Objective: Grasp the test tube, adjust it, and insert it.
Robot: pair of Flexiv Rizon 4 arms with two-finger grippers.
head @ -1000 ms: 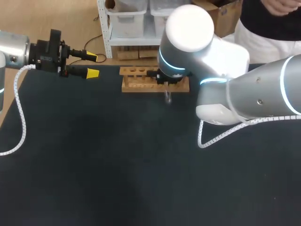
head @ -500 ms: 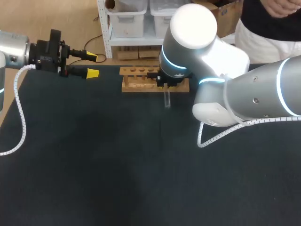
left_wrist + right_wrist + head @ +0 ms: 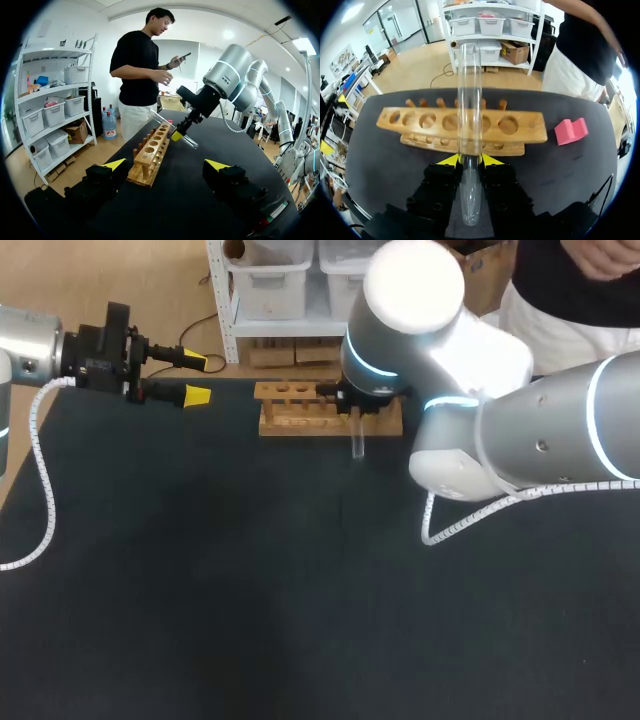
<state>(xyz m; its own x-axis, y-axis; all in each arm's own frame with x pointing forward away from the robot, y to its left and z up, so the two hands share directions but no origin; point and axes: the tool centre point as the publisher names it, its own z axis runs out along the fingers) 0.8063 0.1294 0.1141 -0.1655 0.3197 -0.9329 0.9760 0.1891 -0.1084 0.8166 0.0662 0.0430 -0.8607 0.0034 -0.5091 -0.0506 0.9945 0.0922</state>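
Observation:
A clear glass test tube [image 3: 470, 125] stands between the yellow fingertips of my right gripper [image 3: 470, 160], which is shut on its lower part. The tube's open end points over the wooden rack [image 3: 515, 131], a block with a row of round holes. In the head view the tube [image 3: 357, 440] hangs just in front of the rack [image 3: 290, 415], under my right wrist. From the left wrist view the tube [image 3: 172, 129] is tilted above the rack [image 3: 150, 155]. My left gripper [image 3: 197, 379] is open and holds nothing, off to the rack's left near the table's far edge.
A pink block [image 3: 571, 131] lies on the dark table [image 3: 250, 590] beside the rack's right end. My bulky right arm [image 3: 520, 430] covers the table's back right in the head view.
My right wrist has shifted slightly towards the rack with the tube, and more of the tube now shows below it. The left arm has not moved.

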